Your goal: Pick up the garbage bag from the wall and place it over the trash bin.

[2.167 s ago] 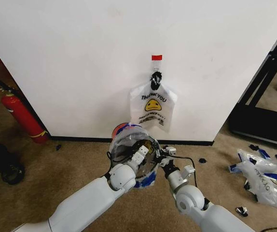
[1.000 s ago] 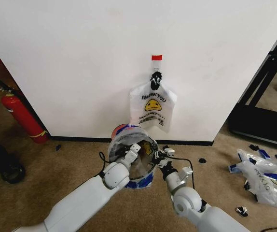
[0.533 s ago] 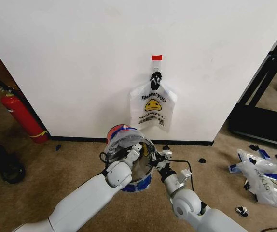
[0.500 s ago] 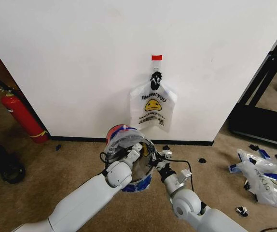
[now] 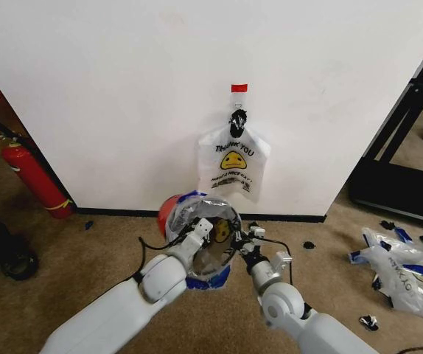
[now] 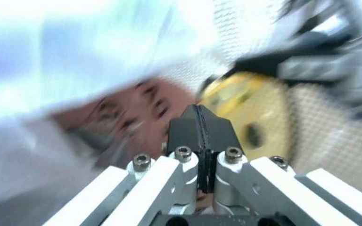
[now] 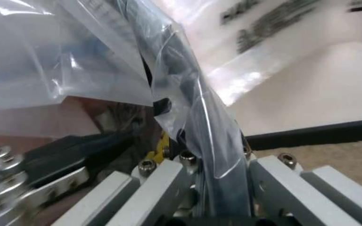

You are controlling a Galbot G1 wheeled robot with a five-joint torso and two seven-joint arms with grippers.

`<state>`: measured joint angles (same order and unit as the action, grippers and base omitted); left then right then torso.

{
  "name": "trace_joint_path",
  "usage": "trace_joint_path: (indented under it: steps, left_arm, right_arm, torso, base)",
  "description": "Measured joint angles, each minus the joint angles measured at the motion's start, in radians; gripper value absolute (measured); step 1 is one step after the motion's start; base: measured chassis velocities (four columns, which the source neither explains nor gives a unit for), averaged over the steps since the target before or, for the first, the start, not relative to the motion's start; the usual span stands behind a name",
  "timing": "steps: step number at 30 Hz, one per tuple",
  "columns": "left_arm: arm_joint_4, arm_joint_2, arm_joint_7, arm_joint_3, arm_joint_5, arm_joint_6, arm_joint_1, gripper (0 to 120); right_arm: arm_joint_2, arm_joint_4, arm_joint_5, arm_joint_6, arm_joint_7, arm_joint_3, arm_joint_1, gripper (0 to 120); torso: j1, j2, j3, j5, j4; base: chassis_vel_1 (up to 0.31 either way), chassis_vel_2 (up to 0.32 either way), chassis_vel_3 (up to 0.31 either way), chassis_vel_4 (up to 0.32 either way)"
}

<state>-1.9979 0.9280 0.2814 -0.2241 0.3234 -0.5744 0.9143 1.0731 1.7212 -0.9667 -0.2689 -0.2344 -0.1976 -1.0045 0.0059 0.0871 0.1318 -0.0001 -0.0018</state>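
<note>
Left claw (image 6: 198,123) amid blurred garbage bag (image 6: 61,61)

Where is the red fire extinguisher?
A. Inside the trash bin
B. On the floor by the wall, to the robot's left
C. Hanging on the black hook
B: the red fire extinguisher leans by the wall on the robot's left, far from the trash bin.

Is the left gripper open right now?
No, in the left wrist view the left gripper's black fingertips are pressed together inside the garbage bag.
</note>
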Motion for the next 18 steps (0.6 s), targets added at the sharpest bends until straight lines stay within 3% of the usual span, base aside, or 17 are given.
trace_joint_path:
  steps: [3,4,5,8,9,10,11,12,13,18]
  left_arm:
    - [-0.044,-0.015,-0.026,0.009,0.055,-0.002,0.015,0]
    - [-0.060,-0.017,-0.045,0.001,0.069,-0.006,0.015,0]
    - [-0.060,-0.017,-0.045,0.001,0.069,-0.006,0.015,0]
    - [-0.037,0.008,-0.081,-0.032,0.076,0.008,-0.008,0]
    - [-0.022,0.019,-0.088,-0.052,0.078,0.014,-0.020,0]
    - [-0.016,0.024,-0.092,-0.059,0.078,0.016,-0.022,0]
    - [-0.004,0.031,-0.104,-0.069,0.078,0.028,-0.026,0]
    - [0.000,0.033,-0.109,-0.072,0.077,0.033,-0.027,0]
    - [0.008,0.037,-0.124,-0.077,0.075,0.047,-0.027,0]
    - [-0.011,0.030,-0.155,-0.039,0.069,0.070,0.002,0]
  right_arm:
    - [0.009,0.000,0.002,0.000,0.000,-0.011,0.007,0]
    - [0.009,-0.040,0.005,-0.005,-0.027,-0.004,0.015,0]
    - [0.009,-0.040,0.005,-0.005,-0.027,-0.004,0.015,0]
    - [0.009,-0.047,0.032,-0.012,-0.038,-0.010,0.015,0]
    - [0.011,-0.038,0.051,-0.013,-0.013,-0.023,0.009,0]
    - [0.009,-0.037,0.060,-0.014,-0.004,-0.025,0.005,0]
    - [0.006,-0.034,0.078,-0.024,0.006,-0.023,0.002,0]
    - [0.006,-0.031,0.086,-0.028,0.011,-0.022,0.000,0]
    - [0.005,-0.029,0.100,-0.033,0.020,-0.021,-0.005,0]
    - [0.014,-0.046,0.121,-0.043,0.017,-0.008,-0.016,0]
  torso:
    - [0.000,0.000,0.000,0.0002,0.0000]
    - [0.000,0.000,0.000,0.0012,0.0017]
    - [0.000,0.000,0.000,0.0012,0.0017]
    - [0.000,0.000,0.000,-0.0031,-0.0028]
    - [0.000,0.000,0.000,0.0032,-0.0009]
    - [0.000,0.000,0.000,0.0018,-0.0001]
    - [0.000,0.000,0.000,-0.0020,0.0000]
    - [0.000,0.000,0.000,-0.0026,-0.0003]
    - [0.000,0.000,0.000,0.0002,-0.0001]
    - [0.000,0.000,0.000,0.0003,-0.0006]
  base:
    - [0.000,0.000,0.000,0.000]
    - [0.000,0.000,0.000,0.000]
    - [0.000,0.000,0.000,0.000]
    - [-0.012,-0.037,-0.019,-0.005]
    - [-0.018,-0.041,-0.054,0.007]
    - [0.000,0.000,0.000,0.000]
    - [0.053,0.007,0.014,0.032]
    - [0.053,0.007,0.009,0.032]
    - [0.000,0.000,0.000,0.000]
    - [0.000,0.000,0.000,0.000]
